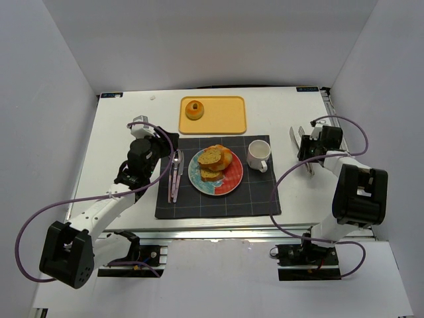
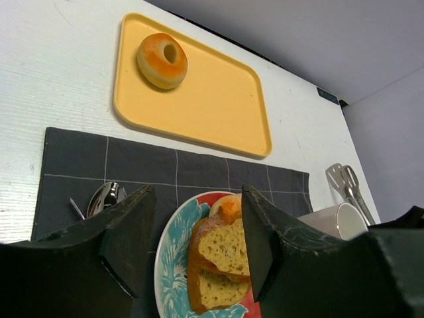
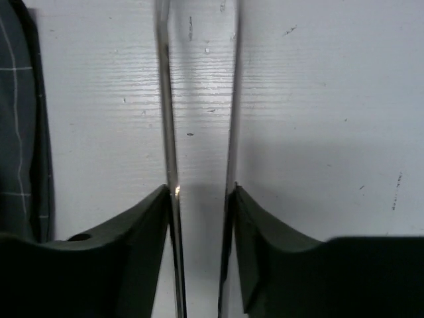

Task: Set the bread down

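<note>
The bread is seen piled on a red and teal plate (image 1: 233, 183) (image 2: 173, 255) in the middle of a dark placemat (image 1: 199, 205); two tan slices (image 1: 211, 159) (image 2: 225, 246) are stacked against a golden roll (image 1: 228, 158) (image 2: 229, 205). A white cup (image 1: 258, 154) (image 2: 339, 220) is set just right of the plate, and cutlery (image 1: 175, 173) just left of it; beyond the mat an orange bun (image 1: 194, 109) (image 2: 162, 61) is left on a yellow tray (image 1: 228, 119) (image 2: 212, 106). The left gripper (image 1: 169, 143) (image 2: 197, 193) is held above the mat's left part, its jaws parted with nothing between them. The right gripper (image 1: 305, 154) (image 3: 202, 193) is kept low over the white table (image 1: 291, 192); its jaws are pressed against the outer sides of the metal tongs (image 1: 293, 138) (image 3: 168, 99).
</note>
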You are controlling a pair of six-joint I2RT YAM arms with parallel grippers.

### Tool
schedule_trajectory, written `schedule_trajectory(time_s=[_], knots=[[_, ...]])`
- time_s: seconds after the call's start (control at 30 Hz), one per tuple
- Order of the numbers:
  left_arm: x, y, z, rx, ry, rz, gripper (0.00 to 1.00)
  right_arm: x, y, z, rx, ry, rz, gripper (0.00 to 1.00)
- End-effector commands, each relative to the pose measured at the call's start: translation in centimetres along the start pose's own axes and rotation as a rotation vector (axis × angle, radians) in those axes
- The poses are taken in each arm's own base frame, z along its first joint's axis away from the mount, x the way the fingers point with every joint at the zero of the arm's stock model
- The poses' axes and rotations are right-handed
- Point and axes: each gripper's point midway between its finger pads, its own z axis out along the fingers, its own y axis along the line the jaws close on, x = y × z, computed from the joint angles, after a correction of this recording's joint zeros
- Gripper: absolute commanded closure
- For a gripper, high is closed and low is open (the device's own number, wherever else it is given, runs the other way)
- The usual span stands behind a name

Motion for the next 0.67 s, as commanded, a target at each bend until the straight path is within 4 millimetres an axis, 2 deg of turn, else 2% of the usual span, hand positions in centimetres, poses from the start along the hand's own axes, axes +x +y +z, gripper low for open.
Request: schedule_trajectory(time_s=[0.0,0.03,0.17,0.2,0.27,0.4,0.43,0.63], knots=[[-1.8,-1.2,0.1,0.031,-0.037,-0.013,0.36,-0.8,-0.8,1.1,0.025,-0.027,-0.055,0.5],[-1.7,-1.1,0.1,0.032,-0.035,-0.013,0.35,-0.1,-0.9,1.5,0.021,0.003,-0.055,0.48],[-1.6,-1.1,0.1,0.03,-0.027,-0.011,0.33,0.1,-1.6,1.6,0.048,0.058,-0.065,0.4],[-1.4,-1.0,0.1,0.025,-0.023,-0.009,0.33,-0.1,-1.7,1.4,0.052,0.057,-0.073,0.17],[-1.5,-1.1,0.2,0.027,-0.02,-0.005,0.33,-1.1,-2.0,0.8,0.065,0.033,-0.104,0.11],[-1.2,-1.1,0.3,0.03,-0.007,0.005,0.32,-3.9,-1.6,-0.9,0.044,-0.029,-0.151,0.11],[-1.2,-1.2,0.4,0.035,-0.005,0.005,0.32,-5.7,-1.1,-1.9,0.03,-0.07,-0.163,0.1],[0.2,-2.7,0.8,0.121,0.062,0.019,0.29,-12.1,1.3,-6.1,-0.055,-0.246,-0.211,0.11]])
